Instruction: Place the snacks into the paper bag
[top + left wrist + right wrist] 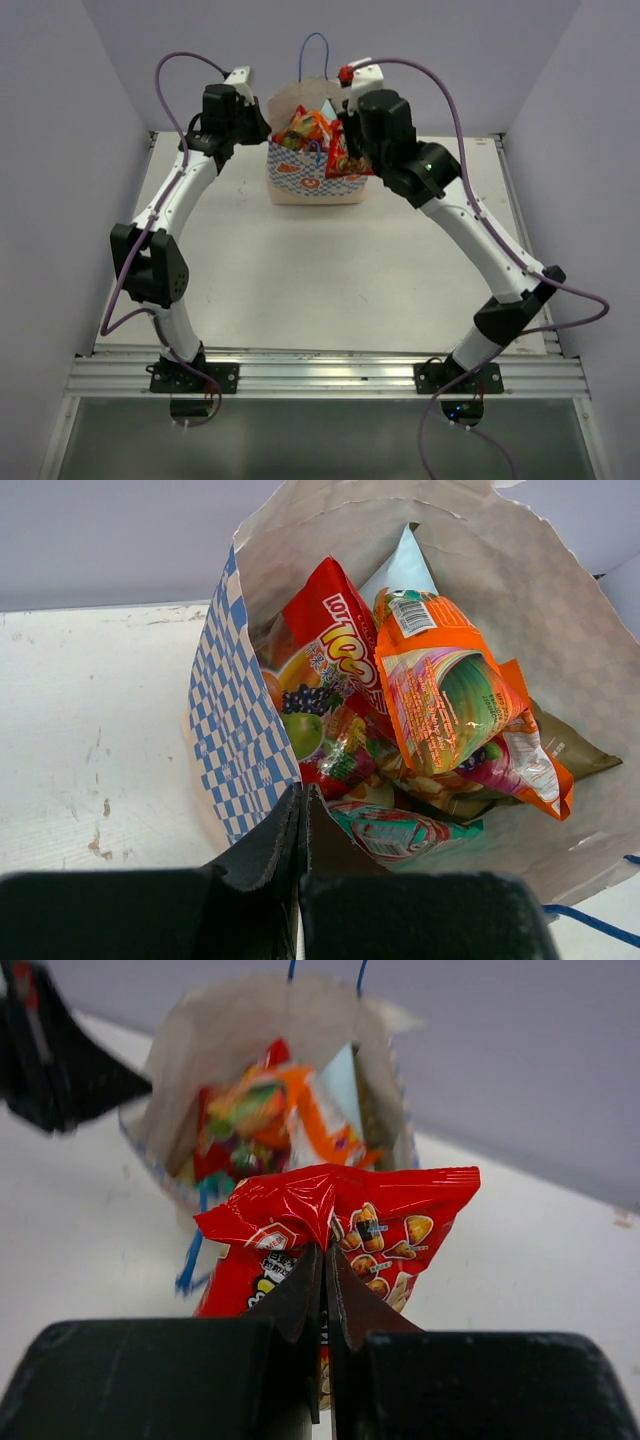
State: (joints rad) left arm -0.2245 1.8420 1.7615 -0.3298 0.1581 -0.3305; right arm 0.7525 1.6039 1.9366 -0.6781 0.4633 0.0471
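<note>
The paper bag [300, 187] stands open at the back of the table, with several snacks inside. In the left wrist view I see a red packet [335, 640], an orange one [440, 695], a teal one [400, 832] and a brown one [568, 752] in the paper bag [240, 730]. My left gripper [303, 798] is shut on the bag's checked side wall at its rim. My right gripper [325, 1255] is shut on the crimped top of a red snack packet [400, 1210], held just in front of the bag [190, 1040] on its right side [346, 160].
A blue cord handle [314, 45] sticks up at the bag's back, and another [192, 1255] hangs by the held packet. The white table [330, 280] has raised walls left, right and behind. Both arms crowd the bag's mouth.
</note>
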